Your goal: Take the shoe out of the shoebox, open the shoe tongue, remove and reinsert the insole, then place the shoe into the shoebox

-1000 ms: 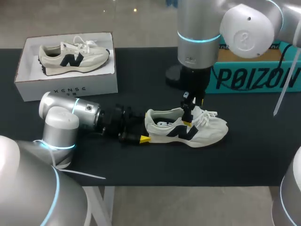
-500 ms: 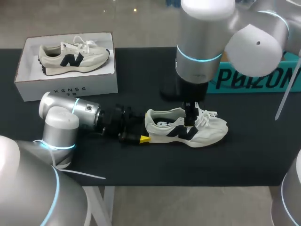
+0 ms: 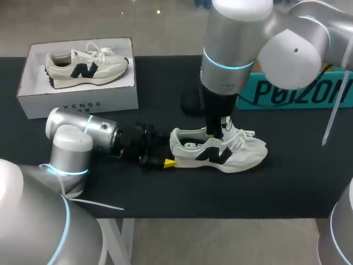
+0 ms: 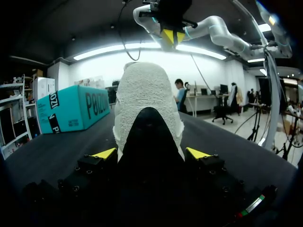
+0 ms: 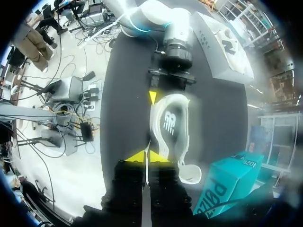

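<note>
A cream and white mesh sneaker [image 3: 220, 152] with a dark emblem on its side lies on the black worktop [image 3: 165, 193] just right of the frame's centre, its toe towards the right edge and its white laces loose. The left gripper [image 4: 150, 153] lies low at the heel, and its fingers hold the heel from both sides, one yellow tip against each flank. The right gripper [image 5: 147, 156] hangs over the sneaker's opening near the tongue; its fingers are closed on a thin piece of the sneaker, and I cannot tell which part of it is pinched between them. At the upper left, a white cardboard shoebox [image 3: 77, 102] with small dark lettering on its front wall holds a second matching sneaker [image 3: 88, 66]. At the upper right stands a teal box [image 3: 292, 91] with large black lettering.
</note>
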### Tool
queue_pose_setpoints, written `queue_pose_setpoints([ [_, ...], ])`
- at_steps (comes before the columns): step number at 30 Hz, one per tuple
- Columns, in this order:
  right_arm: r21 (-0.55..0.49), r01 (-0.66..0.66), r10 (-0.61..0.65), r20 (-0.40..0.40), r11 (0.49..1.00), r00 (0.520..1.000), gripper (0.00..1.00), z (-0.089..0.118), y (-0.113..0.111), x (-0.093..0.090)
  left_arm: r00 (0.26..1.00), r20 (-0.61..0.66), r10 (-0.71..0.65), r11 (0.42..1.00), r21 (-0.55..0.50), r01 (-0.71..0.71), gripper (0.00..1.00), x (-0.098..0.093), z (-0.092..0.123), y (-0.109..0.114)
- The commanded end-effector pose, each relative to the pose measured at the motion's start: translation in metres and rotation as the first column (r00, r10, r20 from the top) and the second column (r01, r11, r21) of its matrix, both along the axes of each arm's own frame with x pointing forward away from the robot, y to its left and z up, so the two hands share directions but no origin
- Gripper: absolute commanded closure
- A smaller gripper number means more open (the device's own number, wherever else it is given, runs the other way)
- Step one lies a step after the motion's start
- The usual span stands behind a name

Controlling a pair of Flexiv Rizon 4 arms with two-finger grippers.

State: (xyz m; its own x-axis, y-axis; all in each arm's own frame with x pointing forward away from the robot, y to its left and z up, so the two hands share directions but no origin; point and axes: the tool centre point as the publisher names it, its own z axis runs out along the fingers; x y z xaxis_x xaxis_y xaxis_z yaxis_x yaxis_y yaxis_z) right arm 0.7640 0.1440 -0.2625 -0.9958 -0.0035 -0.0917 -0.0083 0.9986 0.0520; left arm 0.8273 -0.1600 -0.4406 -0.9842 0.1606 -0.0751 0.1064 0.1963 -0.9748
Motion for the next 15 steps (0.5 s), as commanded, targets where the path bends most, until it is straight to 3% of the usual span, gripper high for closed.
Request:
queue_pose_setpoints([
  [1,-0.087,0.014,-0.018,-0.048,0.996,0.999,1.0,-0.02,0.026,0.022,1.0,0.001,0.001,1.0,-0.002,-0.001,1.0,0.002,-0.007,-0.002],
  [15,-0.091,0.102,-0.114,-0.128,0.991,0.985,1.0,-0.072,-0.013,0.065,1.0,0.001,0.001,1.0,-0.002,-0.001,1.0,0.002,-0.007,-0.002],
])
